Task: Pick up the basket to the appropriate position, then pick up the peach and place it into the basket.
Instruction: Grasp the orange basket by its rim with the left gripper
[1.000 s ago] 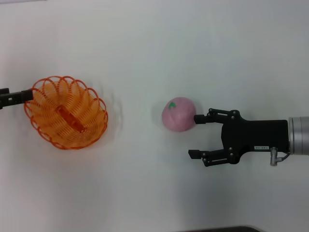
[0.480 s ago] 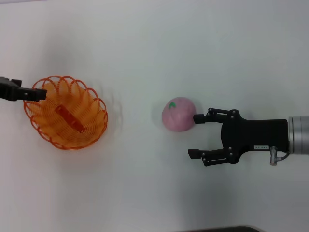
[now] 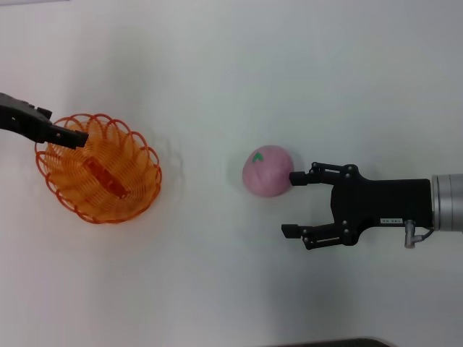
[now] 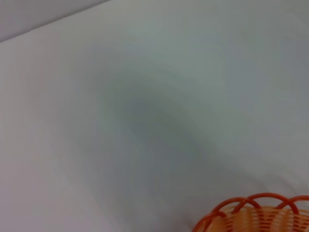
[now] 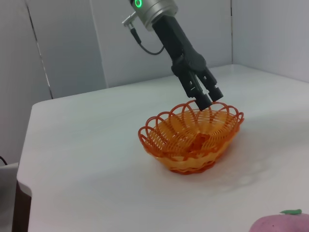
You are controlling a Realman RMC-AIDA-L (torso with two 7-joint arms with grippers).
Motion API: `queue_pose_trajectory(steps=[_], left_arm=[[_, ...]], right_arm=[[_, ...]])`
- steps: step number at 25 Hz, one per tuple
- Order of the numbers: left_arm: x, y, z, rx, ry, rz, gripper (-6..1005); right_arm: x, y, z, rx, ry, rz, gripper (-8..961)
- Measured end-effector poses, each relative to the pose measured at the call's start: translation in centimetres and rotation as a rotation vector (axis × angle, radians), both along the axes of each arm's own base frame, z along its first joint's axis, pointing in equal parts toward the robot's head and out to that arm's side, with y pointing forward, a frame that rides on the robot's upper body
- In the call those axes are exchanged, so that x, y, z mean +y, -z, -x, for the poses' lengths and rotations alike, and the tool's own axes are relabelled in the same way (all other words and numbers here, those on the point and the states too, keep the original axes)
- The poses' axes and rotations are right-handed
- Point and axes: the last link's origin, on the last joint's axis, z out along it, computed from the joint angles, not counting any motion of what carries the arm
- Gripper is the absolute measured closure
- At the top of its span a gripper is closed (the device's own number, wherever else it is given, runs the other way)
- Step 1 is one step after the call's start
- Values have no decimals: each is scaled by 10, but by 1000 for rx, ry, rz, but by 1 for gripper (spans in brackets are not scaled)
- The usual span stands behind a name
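The left pincer [image 3: 76, 136] hangs tilted over the far-left edge of the shallow oval orange basket of looped wire-like strands [image 3: 99, 168], its dark tips at the scalloped rim; in the right wrist view this pincer [image 5: 208, 97] has its two fingers spread wide open, with nothing visibly held between them. The basket rests on the white surface [image 3: 217, 65], well apart from the right pincer [image 3: 293, 204]. That right pincer lies low over the surface with its fingers spread wide and empty. The round pale pink peach with a small green leaf mark [image 3: 267, 170] sits just ahead of its upper fingertip [image 3: 297, 176], touching or nearly so, outside the gap between the fingers
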Motion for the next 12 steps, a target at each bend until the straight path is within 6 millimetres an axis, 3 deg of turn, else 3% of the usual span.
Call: queue_pose_trajectory(steps=[12], left_arm=[[4, 5, -1, 53, 13, -2, 113]], right_arm=[[-1, 1, -1, 1, 5, 1, 29]])
